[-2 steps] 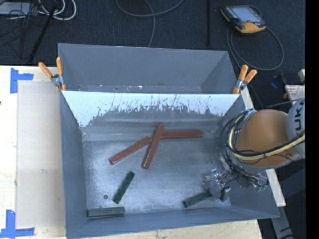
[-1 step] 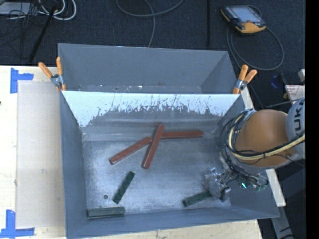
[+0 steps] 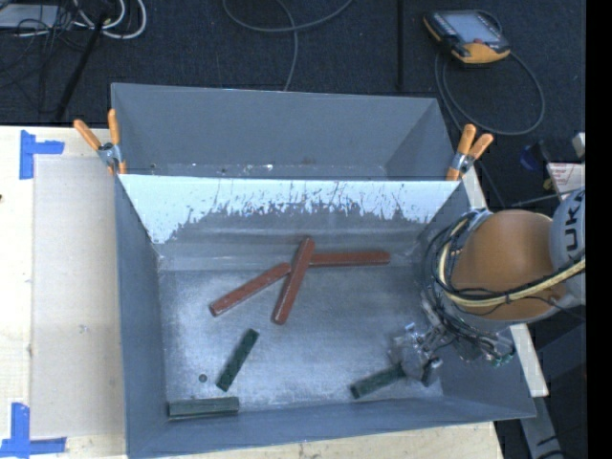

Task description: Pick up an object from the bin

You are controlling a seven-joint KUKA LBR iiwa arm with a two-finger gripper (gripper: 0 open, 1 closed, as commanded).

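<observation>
The orange-brown cover [image 3: 502, 264] on the arm's wrist, ringed by cables, stands highest over the bin's right wall. Below it the gripper [image 3: 421, 356] hangs low over the floor of the grey metal bin [image 3: 287, 151], near the lower-right corner as the view shows it. Whether it is spread or closed I cannot tell, because the metal there is a dark tangle.

The nearest thing is a short dark green bar [image 3: 378, 382] flat on the floor. Its right end lies just at the gripper's tip, possibly touching. The rest of it runs away to the left and slightly toward the front wall. Its long axis is thus a shallow diagonal, rising toward the gripper. By my reading, a grasp would have to close across that axis and a little further left along the bar, not at its very end.

Further out, a second dark green bar [image 3: 236, 359] lies well apart at centre-left. A grey-green bar [image 3: 203, 407] lies along the front wall. Three brown sticks [image 3: 294, 280] lie crossed mid-floor toward the back slope.
</observation>
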